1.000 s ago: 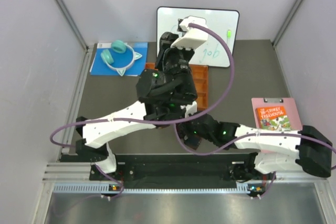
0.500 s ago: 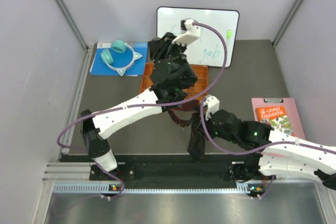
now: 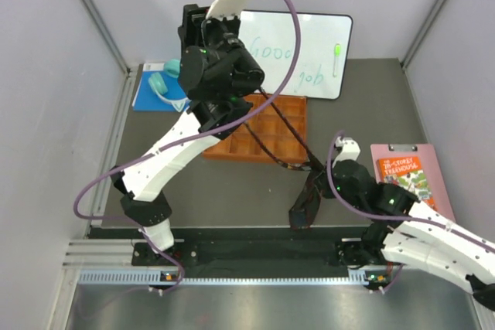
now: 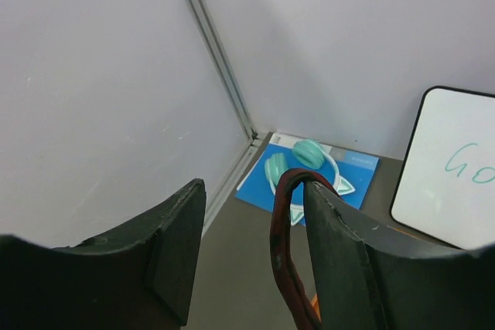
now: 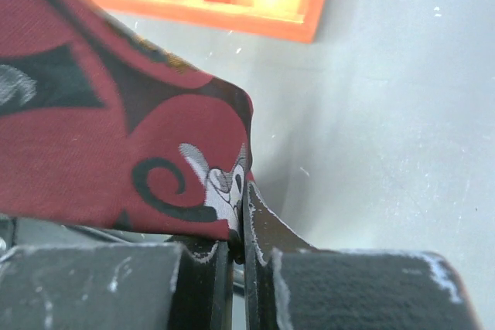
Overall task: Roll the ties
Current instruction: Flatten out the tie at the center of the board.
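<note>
Grey walls (image 3: pixel 46 75) close in a dark tabletop (image 3: pixel 232 191). At the top centre of the overhead view a whiteboard (image 3: pixel 309 44) with green writing leans on the back wall, a green marker (image 3: pixel 337 49) stuck near its right edge. In the upper left lies a blue sheet (image 3: pixel 147 98) with teal headphones (image 3: pixel 161 83) on it, partly hidden by the raised left arm (image 3: pixel 166 160). An orange tray (image 3: pixel 240 144) of small cells sits at the centre. At the right edge is a pink clipboard (image 3: pixel 402 152) carrying a book (image 3: pixel 401 174).

The tie (image 3: pixel 305 205), dark red with black pattern, is unrolled and strung between the two arms. Its narrow part runs from high up by the left arm diagonally down across the tray. Its wider end hangs low, right of centre, just above the tabletop.

In the left wrist view the left gripper (image 4: pixel 254 191) has its fingers spread. The tie loops over the tip of the finger on the right of that picture and hangs down its inner side, touching it but not pinched.

In the right wrist view the right gripper (image 5: pixel 238 229) is pressed together on the edge of the tie's broad part. The cloth fans out to the left of the frame, and the tray's corner shows at the top.
</note>
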You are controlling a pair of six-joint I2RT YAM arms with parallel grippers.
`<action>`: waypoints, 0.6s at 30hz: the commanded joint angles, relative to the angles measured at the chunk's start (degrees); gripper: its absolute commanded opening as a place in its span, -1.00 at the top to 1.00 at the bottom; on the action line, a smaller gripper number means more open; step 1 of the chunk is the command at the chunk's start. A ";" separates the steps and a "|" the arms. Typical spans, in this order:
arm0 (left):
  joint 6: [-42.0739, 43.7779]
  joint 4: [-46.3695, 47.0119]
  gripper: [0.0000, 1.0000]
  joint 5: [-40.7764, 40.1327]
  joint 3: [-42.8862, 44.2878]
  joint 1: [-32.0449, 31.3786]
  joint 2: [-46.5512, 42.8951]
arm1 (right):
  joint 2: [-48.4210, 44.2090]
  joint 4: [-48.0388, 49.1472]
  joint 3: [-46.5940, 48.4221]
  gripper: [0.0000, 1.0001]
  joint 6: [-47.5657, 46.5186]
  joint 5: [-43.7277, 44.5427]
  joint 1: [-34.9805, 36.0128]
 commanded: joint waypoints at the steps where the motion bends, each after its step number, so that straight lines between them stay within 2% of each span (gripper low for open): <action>1: -13.48 -14.18 -0.18 2.97 3.11 0.21 -2.88 | -1.02 2.08 -1.20 1.00 -0.24 -6.09 -6.16; 4: -21.88 -22.33 -0.25 5.95 3.38 -0.15 -5.24 | -0.14 2.08 -1.38 1.00 -0.76 -5.48 -6.34; 5: -28.62 -25.75 -0.27 7.01 3.29 -0.15 -7.43 | 0.48 2.08 -1.55 1.00 -0.77 -5.39 -6.43; 6: -32.95 -32.14 -0.31 8.15 3.29 -0.15 -8.58 | 0.74 2.34 -1.81 1.00 -0.59 -5.39 -6.43; 9: -43.41 -40.08 -0.50 13.69 2.59 -0.06 -13.15 | 1.36 3.31 -3.13 1.00 -0.06 -5.65 -7.82; 11: -44.24 -40.81 -0.57 14.93 2.23 -0.06 -14.56 | 1.62 4.45 -4.10 1.00 -0.32 -7.84 -9.40; 18: -32.21 -32.03 -0.65 12.03 3.73 -0.06 -13.60 | 6.18 4.19 -3.23 1.00 -4.80 -10.22 -15.21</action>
